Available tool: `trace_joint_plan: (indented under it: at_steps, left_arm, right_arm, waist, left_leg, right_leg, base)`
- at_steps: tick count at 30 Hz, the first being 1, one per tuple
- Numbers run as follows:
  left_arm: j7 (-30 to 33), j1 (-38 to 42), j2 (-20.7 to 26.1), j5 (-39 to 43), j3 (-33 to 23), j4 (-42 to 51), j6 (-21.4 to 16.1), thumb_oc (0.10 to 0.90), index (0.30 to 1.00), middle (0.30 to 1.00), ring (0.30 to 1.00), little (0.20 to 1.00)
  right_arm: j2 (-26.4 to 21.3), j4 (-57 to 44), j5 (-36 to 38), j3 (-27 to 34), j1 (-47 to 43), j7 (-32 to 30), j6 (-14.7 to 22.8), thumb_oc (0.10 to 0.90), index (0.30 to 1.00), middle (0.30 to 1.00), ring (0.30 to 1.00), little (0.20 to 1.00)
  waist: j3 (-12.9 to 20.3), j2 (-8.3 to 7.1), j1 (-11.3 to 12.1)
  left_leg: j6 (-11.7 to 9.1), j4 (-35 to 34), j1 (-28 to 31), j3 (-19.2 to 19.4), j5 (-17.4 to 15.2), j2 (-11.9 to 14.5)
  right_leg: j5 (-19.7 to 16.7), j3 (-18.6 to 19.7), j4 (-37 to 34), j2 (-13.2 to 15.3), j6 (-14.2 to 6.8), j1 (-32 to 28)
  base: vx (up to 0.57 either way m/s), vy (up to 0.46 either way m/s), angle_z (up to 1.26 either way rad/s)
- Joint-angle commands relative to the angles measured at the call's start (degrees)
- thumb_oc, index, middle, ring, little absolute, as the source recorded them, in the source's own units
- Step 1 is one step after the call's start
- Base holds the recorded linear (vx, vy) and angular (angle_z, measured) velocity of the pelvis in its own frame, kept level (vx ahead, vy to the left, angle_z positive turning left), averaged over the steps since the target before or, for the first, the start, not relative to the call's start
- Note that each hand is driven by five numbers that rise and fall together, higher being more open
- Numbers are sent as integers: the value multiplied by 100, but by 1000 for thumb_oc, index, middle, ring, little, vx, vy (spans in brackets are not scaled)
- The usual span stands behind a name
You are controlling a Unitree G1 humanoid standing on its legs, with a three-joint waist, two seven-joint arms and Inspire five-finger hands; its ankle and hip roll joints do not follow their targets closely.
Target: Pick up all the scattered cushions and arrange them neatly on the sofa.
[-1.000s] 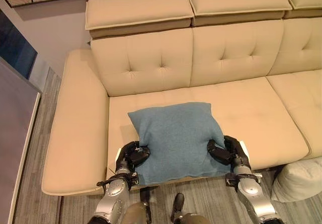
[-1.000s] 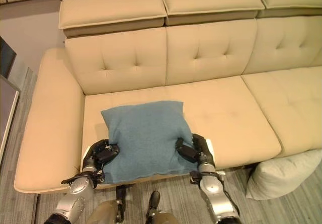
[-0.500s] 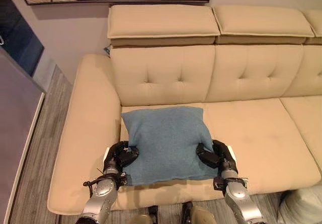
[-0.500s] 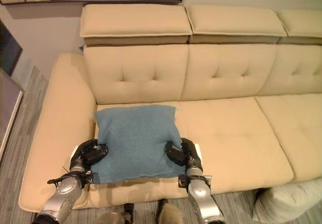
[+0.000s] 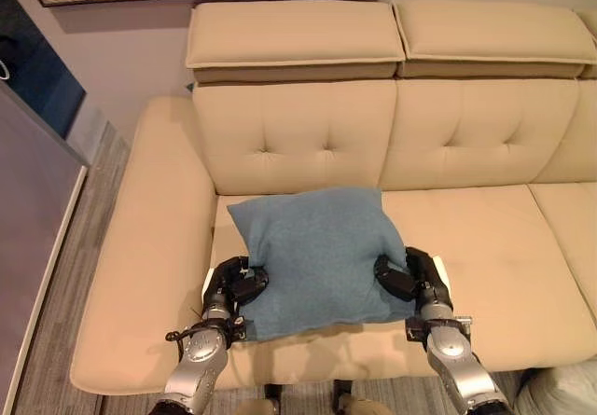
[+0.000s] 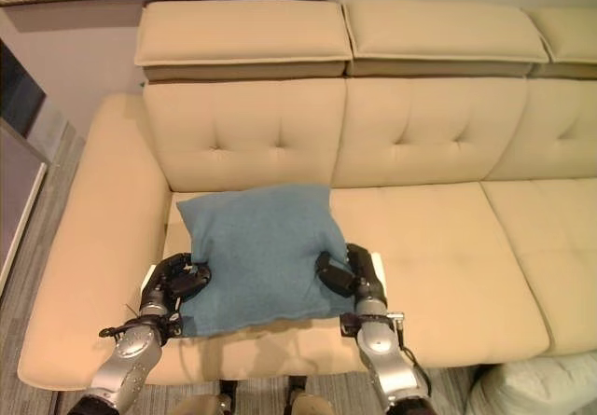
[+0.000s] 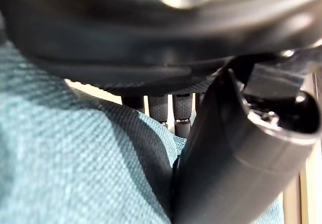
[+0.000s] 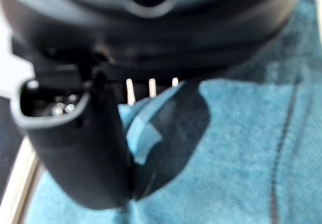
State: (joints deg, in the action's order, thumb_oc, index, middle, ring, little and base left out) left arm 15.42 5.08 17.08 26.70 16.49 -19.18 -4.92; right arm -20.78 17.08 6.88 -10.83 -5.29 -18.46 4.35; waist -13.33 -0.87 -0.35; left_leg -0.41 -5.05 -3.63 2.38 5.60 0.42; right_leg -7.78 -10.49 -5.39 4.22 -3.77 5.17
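A blue cushion (image 5: 317, 256) is held over the left seat of the beige sofa (image 5: 466, 247), its front edge near the seat's front. My left hand (image 5: 235, 286) grips its left edge and my right hand (image 5: 410, 277) grips its right edge, fingers and thumbs curled into the cloth. The left wrist view has blue fabric (image 7: 75, 168) pinched under the thumb (image 7: 236, 153). The right wrist view has the same cloth (image 8: 236, 148) caught beside the thumb (image 8: 75, 143).
A white cushion (image 5: 564, 398) lies on the floor at the sofa's front right. The sofa's left armrest (image 5: 140, 266) is beside the blue cushion. The middle seat (image 5: 485, 247) and the tufted backrest (image 5: 298, 135) are bare. A dark panel (image 5: 28, 210) stands at the left.
The cushion's far edge has lifted and moved a little toward the backrest, both hands still gripping it. The camera has shifted slightly.
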Motion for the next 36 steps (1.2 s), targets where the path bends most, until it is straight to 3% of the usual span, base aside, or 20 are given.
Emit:
trace_joint_plan:
  at_steps: [1, 4, 6, 10, 14, 20, 21, 22, 25, 27, 33, 36]
  left_arm:
    - [43, 1292, -187, -462, 557, 501, -821, 400, 300, 300, 300, 300]
    - [478, 2378, -134, -623, 750, 196, -1011, 400, 300, 300, 300, 300]
    - [939, 3500, 86, -876, 903, -115, -1170, 400, 300, 300, 300, 300]
    - [1390, 4246, 181, -1194, 897, -221, -1322, 400, 300, 300, 300, 300]
    - [2073, 5157, 281, -1785, 964, -401, -1430, 400, 300, 300, 300, 300]
    - [2369, 6028, 351, -1892, 1083, -1295, -1313, 400, 300, 300, 300, 300]
    - [2301, 6256, 405, -1798, 1153, -1653, -1292, 664, 695, 695, 695, 695]
    - [2243, 6414, 474, -1729, 1225, -1868, -1272, 800, 900, 900, 900, 900]
    - [1905, 7257, 817, -1407, 1643, -2929, -1101, 800, 900, 900, 900, 900]
    - [1846, 7278, 921, -1231, 1599, -3048, -1098, 800, 900, 900, 900, 900]
    - [1745, 6344, 1239, -1445, 1190, -2760, -922, 800, 900, 900, 900, 900]
    - [1590, 5541, 1340, -1587, 848, -2598, -835, 800, 900, 900, 900, 900]
  right_arm:
    - [249, -810, -426, -359, -1207, -267, 799, 400, 300, 300, 300, 300]
    - [248, -597, -706, -624, -2178, -774, 877, 400, 300, 300, 300, 300]
    - [127, -230, -958, -732, -3211, -1342, 921, 400, 300, 300, 300, 300]
    - [-116, 28, -1429, -805, -4028, -1903, 893, 400, 300, 300, 300, 300]
    - [-641, 403, -2371, -1036, -5106, -2756, 639, 400, 300, 300, 300, 300]
    - [-802, 1379, -2457, -1503, -5966, -2979, 317, 400, 300, 300, 300, 300]
    - [-808, 1811, -2306, -1709, -6210, -2859, 288, 800, 900, 900, 900, 900]
    - [-803, 2121, -2132, -1861, -6401, -2732, 272, 800, 900, 900, 900, 900]
    - [-815, 3206, -1479, -2563, -7131, -2051, 151, 800, 900, 900, 900, 900]
    - [-809, 3199, -1295, -2634, -7179, -1895, 152, 800, 900, 900, 900, 900]
    - [-922, 2571, -1300, -2386, -6540, -1707, 251, 800, 900, 900, 900, 900]
    - [-1164, 2231, -1359, -2020, -5752, -1527, 276, 800, 900, 900, 900, 900]
  waist:
    - [355, 66, 55]
    - [203, 127, 16]
    - [193, 184, 6]
    - [264, 208, 16]
    - [307, 227, 74]
    - [332, 207, 128]
    - [314, 202, 138]
    - [301, 183, 152]
    - [240, 125, 198]
    - [235, 104, 198]
    - [297, 61, 172]
    - [307, 53, 163]
  left_leg:
    - [-124, 5, -131, 40, -534, -20]
    - [-166, 5, -645, -31, -352, -17]
    - [-262, 5, -1130, -69, -225, -30]
    - [-329, 5, -1563, -118, -99, -70]
    - [-403, 5, -1981, -186, -21, -113]
    - [-463, 5, -2365, -210, 57, -146]
    - [-466, 5, -2424, -202, 78, -149]
    - [-472, 5, -2468, -202, 97, -154]
    - [-504, 5, -2676, -198, 189, -140]
    - [-506, 5, -2735, -206, 205, -143]
    - [-498, 5, -2725, -237, 193, -162]
    - [-511, 5, -2612, -268, 171, -169]
  right_leg:
    - [764, -172, 86, 46, -305, -95]
    - [636, -162, 53, 18, -313, 408]
    - [521, -131, 43, -10, -331, 856]
    - [438, -127, 58, -8, -322, 1248]
    - [410, -58, 116, 24, -296, 1691]
    - [341, -26, 150, 66, -301, 2088]
    - [313, -21, 151, 65, -306, 2154]
    - [278, -9, 136, 53, -308, 2191]
    - [144, 3, 76, 26, -365, 2401]
    - [121, 16, 56, 15, -378, 2463]
    - [138, 22, 39, 6, -366, 2454]
    - [177, -17, 40, 17, -333, 2314]
  base:
    - [-195, -37, 1]
    - [-193, -10, 2]
    - [-159, 9, 2]
    - [-71, 12, 12]
    - [-14, 11, 2]
    - [-23, 7, 8]
    - [-44, 6, 5]
    - [-49, -5, 5]
    - [-56, -27, 1]
    - [-43, -18, -3]
    - [-11, -7, -4]
    - [0, -47, 4]
